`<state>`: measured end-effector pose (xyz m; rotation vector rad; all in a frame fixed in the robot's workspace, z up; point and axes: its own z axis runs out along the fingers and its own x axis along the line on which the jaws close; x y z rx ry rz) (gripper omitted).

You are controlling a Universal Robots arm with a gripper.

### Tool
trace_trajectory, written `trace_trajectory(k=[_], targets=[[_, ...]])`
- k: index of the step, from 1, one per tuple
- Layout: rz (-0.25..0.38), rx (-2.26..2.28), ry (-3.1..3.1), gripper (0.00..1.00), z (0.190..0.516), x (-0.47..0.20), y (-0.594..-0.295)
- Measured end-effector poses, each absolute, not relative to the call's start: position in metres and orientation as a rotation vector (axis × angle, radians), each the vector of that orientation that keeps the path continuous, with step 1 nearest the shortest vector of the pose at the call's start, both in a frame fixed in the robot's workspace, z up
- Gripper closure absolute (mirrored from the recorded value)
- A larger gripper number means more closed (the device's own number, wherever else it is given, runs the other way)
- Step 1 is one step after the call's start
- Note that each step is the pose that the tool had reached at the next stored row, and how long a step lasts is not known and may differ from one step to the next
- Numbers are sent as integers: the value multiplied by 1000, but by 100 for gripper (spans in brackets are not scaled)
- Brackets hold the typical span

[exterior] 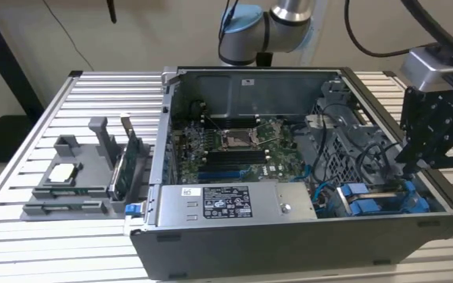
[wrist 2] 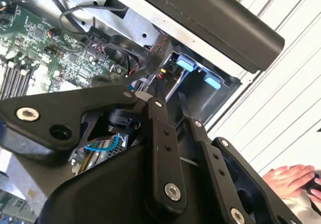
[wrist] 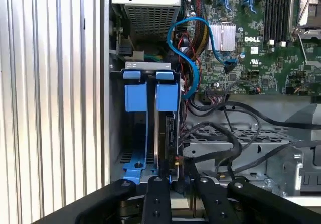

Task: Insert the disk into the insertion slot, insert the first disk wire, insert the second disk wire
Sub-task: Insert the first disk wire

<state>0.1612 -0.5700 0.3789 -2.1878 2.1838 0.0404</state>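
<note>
Disk [wrist: 165, 133]: seen seated in the insertion slot [wrist: 150, 65].
End effector [wrist: 175, 180]: held close to the disk's edge; part open, holding nothing.

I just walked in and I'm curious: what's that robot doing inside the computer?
A robot arm is working in an open computer case. The disk already sits in the insertion slot, next to a second blue carrier. The gripper is down at the disk's end, close to some black wires.
</note>
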Motion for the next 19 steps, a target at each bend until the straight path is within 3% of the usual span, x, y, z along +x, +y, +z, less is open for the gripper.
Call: trace_trajectory(k=[19], targets=[[66,-2166,2162,74,390,173,-559]])
